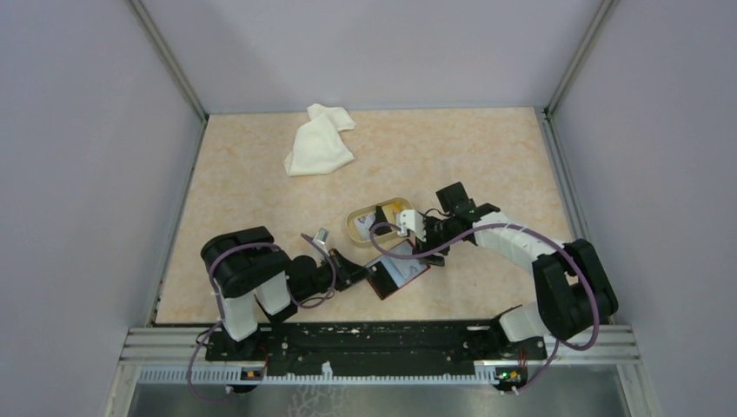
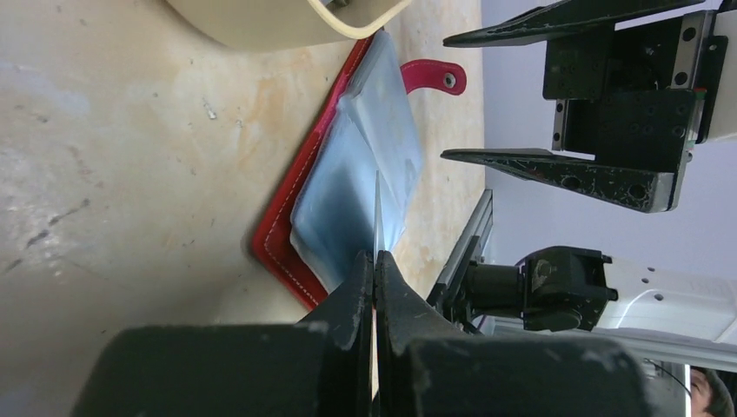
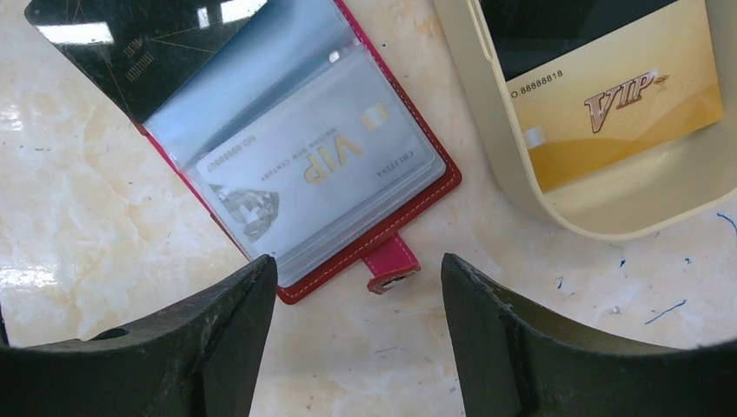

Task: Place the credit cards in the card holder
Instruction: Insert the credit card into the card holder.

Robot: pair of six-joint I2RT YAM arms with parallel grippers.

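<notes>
Your left fingers (image 2: 375, 276) are clamped on a dark card (image 3: 104, 43), its leading end at the near side of the card holder (image 2: 356, 165). You cannot tell if it has entered a pocket. The red holder lies open on the tabletop (image 1: 261, 191) between both arms, its long axis seemingly running away from those fingers, so the left arm is better placed. 1 silver card (image 3: 313, 165) sits pocketed. Your right fingers (image 3: 356, 265) hang apart above the snap tab (image 3: 393, 261). Rightmost, a tan dish (image 3: 565, 221) holds a gold card (image 3: 617, 104).
</notes>
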